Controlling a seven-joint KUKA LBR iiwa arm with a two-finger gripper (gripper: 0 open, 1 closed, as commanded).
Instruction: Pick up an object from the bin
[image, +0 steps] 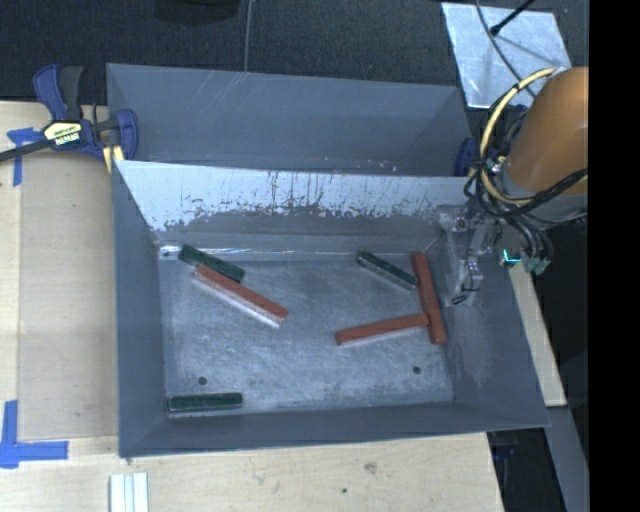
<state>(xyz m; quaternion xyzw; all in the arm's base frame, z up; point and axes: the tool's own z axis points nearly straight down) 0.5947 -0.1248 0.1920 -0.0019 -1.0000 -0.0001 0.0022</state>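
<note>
We saw the gripper (466, 272) at the 3 o'clock side of the bin (300, 130); we could not tell whether it was released or clenched. A red stick (428, 298) lay just at its 8 o'clock, touching a second red stick (378, 331).

Camera view, one entry. We look down on the grey metal bin (300, 130) from above and somewhat to one side. The far wall shows us its broad inner face and the near wall is foreshortened. We sit near enough that the bin takes up most of the frame, all four rims in sight, with a margin outside them at left and bottom. The arm (545, 130) enters at our upper right.
</note>
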